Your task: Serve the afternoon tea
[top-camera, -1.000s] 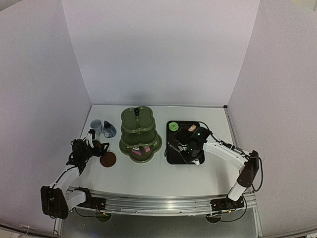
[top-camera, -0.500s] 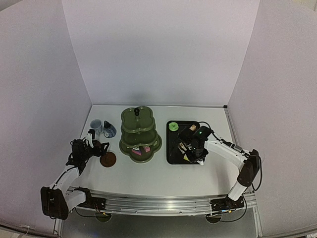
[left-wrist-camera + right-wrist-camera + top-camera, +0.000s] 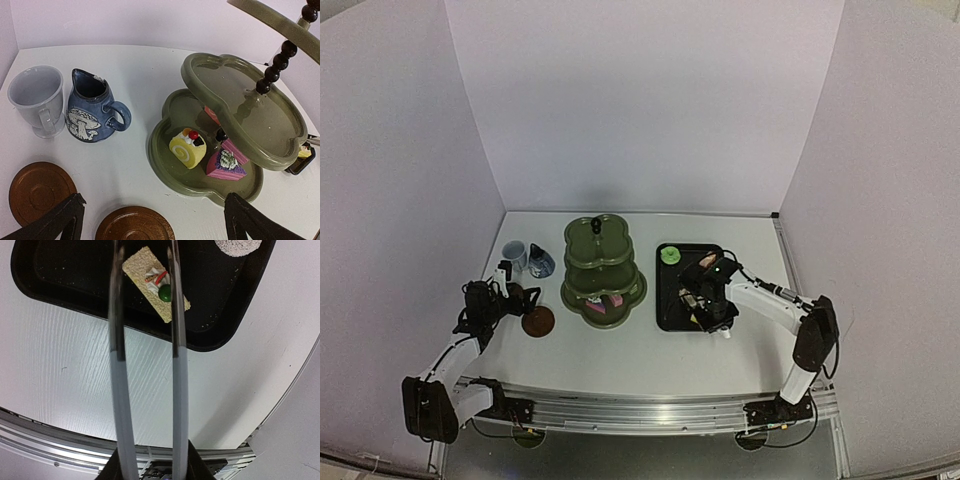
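One brown saucer (image 3: 37, 190) lies flat at the far left of the white table (image 3: 650, 360), and a second saucer (image 3: 134, 229) lies just to its right, apart from it. The left gripper (image 3: 152, 217) hangs over the pair with its jaws spread wide, holding nothing.

Beyond the saucers a pale cup (image 3: 36, 97) stands upright. A small dark-blue pot (image 3: 92, 107) with a mushroom drawn on it stands close at the cup's right, its handle turned to the right; whether the two touch I cannot tell.

Next comes the olive-green three-tier stand (image 3: 603, 270), near the middle of the table. On its bottom tier a yellow roll cake (image 3: 187, 146) with a red topping sits beside a pink slice (image 3: 226, 165) with white cream. Another pink piece (image 3: 212, 115) lies behind them, partly hidden under the middle tier.

Right of the stand and apart from it lies the black tray (image 3: 75, 290). A green cake (image 3: 670, 255) sits in its far left corner.

The right gripper (image 3: 151, 465) is over the tray's near edge, clamped on the thin white tongs (image 3: 120, 405). The tongs' two arms stand apart and reach over a beige rectangular cake (image 3: 145, 262) with a green ball on top. One arm runs along that cake's left corner and the other crosses above it. The tips pass out of the wrist view, so contact with the cake cannot be told
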Robot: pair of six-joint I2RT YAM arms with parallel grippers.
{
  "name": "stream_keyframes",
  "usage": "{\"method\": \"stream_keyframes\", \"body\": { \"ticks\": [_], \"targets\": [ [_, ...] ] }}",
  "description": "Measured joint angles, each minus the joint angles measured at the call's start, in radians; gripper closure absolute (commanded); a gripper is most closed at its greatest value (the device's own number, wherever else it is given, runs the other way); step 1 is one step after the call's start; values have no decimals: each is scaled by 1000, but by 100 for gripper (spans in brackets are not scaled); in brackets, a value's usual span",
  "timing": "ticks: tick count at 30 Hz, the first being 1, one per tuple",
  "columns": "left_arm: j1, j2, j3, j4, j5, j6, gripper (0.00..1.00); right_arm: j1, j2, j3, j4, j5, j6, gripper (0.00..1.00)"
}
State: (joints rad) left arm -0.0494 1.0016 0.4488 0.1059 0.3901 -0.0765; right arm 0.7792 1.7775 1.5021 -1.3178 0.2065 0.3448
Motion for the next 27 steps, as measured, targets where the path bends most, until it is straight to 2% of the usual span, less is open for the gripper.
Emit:
{"method": "stream_keyframes", "body": {
  "ticks": [3, 9, 16, 21, 27],
  "targets": [
    [0, 0, 0, 0, 0, 0, 2, 0, 2, 0, 4, -7, -7, 98],
    [0, 0, 0, 0, 0, 0, 2, 0, 3, 40, -7, 3, -14, 100],
    [0, 0, 0, 0, 1, 0, 2, 0, 4, 308, 16, 35, -68, 100],
    [0, 0, 0, -1, 1, 0, 2, 0, 66, 522, 34, 18, -126, 100],
    [0, -8, 0, 0, 1, 0, 2, 0, 180, 636, 41, -29, -161, 100]
  ]
}}
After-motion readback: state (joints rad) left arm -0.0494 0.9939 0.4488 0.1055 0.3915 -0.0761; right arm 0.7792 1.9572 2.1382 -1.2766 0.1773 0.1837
